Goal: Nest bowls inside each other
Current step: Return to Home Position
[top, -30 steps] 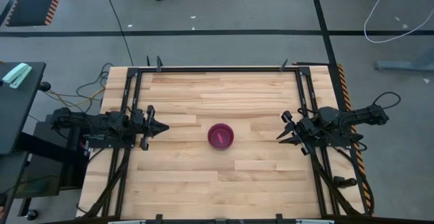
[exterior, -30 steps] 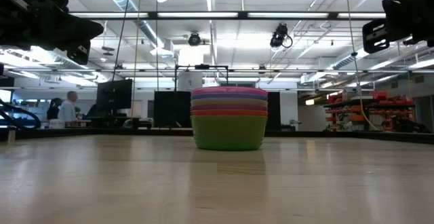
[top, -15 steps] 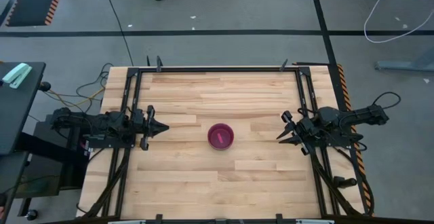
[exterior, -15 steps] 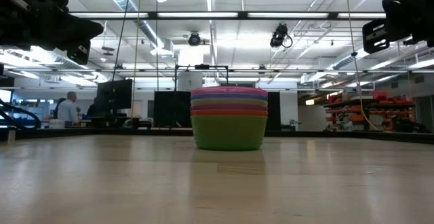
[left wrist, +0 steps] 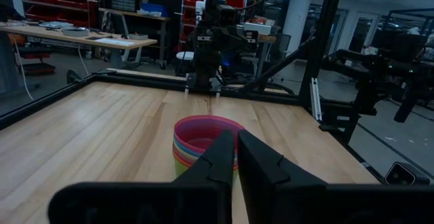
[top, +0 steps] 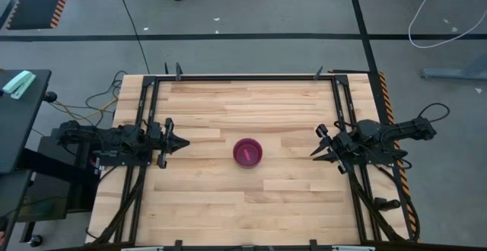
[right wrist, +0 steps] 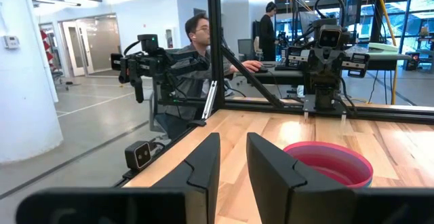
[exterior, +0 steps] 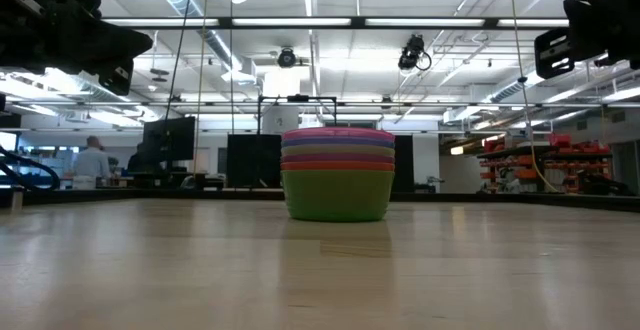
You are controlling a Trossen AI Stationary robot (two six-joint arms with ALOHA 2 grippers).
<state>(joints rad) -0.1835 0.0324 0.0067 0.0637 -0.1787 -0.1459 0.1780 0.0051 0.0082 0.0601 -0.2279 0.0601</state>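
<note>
Moved: only the distant person [exterior: 95, 158]; my arms and the bowls keep their places.
High view: bowl stack [top: 248, 152] mid-table, my left claw [top: 181, 142] and right claw [top: 314, 154] well apart on either side.
Low view: green bowl [exterior: 337, 195] lowest.
Left wrist view: left claw pressed together.
Right wrist view: right claw slightly spread, holding nothing.

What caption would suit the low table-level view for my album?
Nested bowls, green lowest, stand on the wooden table while two dark arms hang overhead.

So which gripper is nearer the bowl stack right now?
Left, but only by a hair. The left gripper hangs to the left of the bowl stack, the right gripper to its right, both well clear of it.
</note>
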